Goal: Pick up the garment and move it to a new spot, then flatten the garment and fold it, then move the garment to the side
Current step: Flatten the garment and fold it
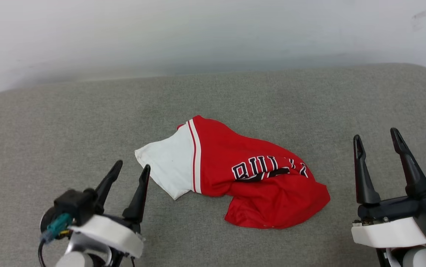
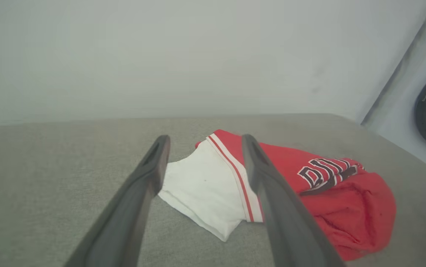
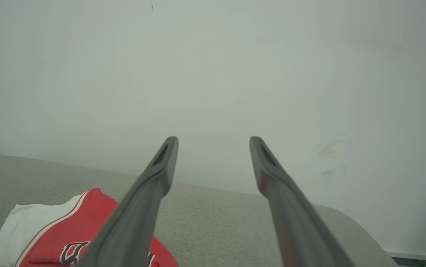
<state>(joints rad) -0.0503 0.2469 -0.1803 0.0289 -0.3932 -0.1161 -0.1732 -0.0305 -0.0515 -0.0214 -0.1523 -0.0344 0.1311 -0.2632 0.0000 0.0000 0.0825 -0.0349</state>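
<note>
A: Judging by how it slumps, the garment (image 1: 257, 193) is light, limp cloth, and I'd expect it to sag and trail from wherever it gets lifted. It lies crumpled in the middle of the grey padded surface (image 1: 49, 122). Its white sleeve (image 1: 168, 163) points toward the robot's left, and the red body is bunched toward the right, with the black lettering (image 1: 261, 168) partly lost in a fold.

B: Where would you take hold?

A: For the left side, the sleeve edge or the striped trim (image 1: 195, 159) beside it. It lies flat and thin there (a pinch should catch a layer or two, not the whole heap). The red hem (image 1: 272, 222) at the near right is rumpled and thicker, so it likely wants a deeper bite.

B: And the tools?

A: The left gripper (image 1: 133, 164) has its dark fingers (image 1: 140, 193) spread wide with nothing between them. It hangs well above the table, short of the sleeve corner, and, as far as I can see, isn't touching it. The right gripper (image 1: 376, 133) is spread just as wide, holds nothing, and stands well apart from the red edge.

B: Slippery?

A: Probably a smooth knit, so a shallow pinch could slide off.
</note>
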